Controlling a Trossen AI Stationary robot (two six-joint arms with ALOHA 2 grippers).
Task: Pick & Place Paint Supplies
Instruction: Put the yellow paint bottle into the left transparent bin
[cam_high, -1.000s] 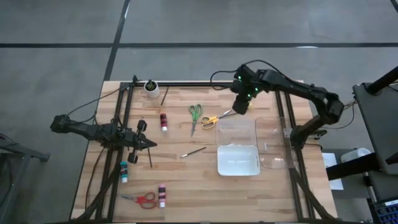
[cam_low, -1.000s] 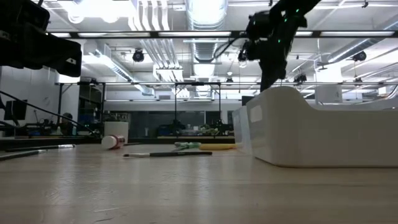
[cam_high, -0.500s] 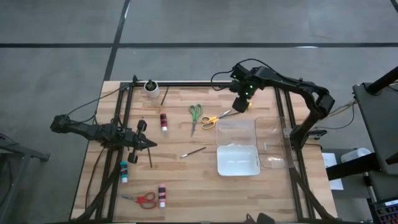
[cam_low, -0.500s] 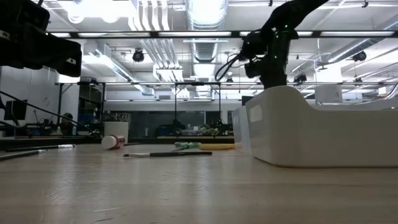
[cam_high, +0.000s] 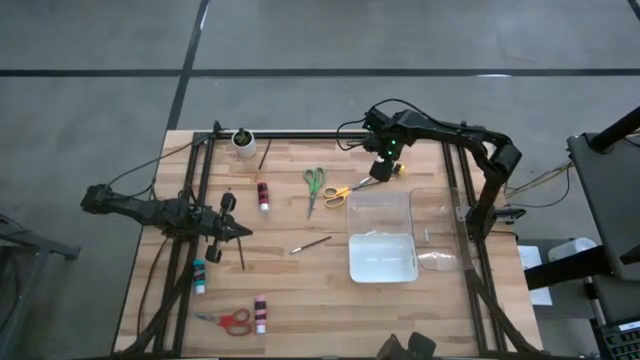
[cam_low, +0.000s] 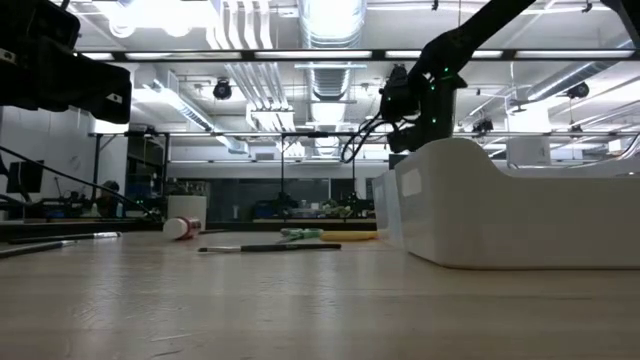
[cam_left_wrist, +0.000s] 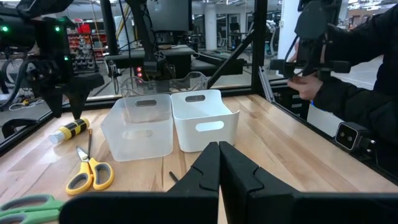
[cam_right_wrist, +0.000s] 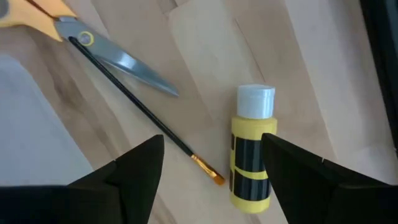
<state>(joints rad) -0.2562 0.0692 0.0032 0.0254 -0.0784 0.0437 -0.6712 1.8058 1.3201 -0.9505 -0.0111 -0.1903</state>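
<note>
Right gripper (cam_right_wrist: 208, 171) hangs with its fingers spread wide, poised over the yellow-and-black paint bottle (cam_right_wrist: 251, 149), which lies on its side on the table (cam_high: 300, 290), pale cap pointing away from the gripper. One finger sits just over the bottle's body, the other off to the side above a thin brush (cam_right_wrist: 146, 115) that runs diagonally past the bottle to the blades of the yellow-handled scissors (cam_right_wrist: 93, 43). The step in hand looks like the approach for picking this bottle. The next move calls for shifting sideways so both fingers straddle the bottle's body across its width, then lowering and squeezing without catching the brush tip beside it. Left gripper (cam_left_wrist: 219, 163) waits with its fingers pressed together, well apart from this work, facing the clear bin (cam_left_wrist: 140, 124) and the white tray (cam_left_wrist: 204, 118).
</note>
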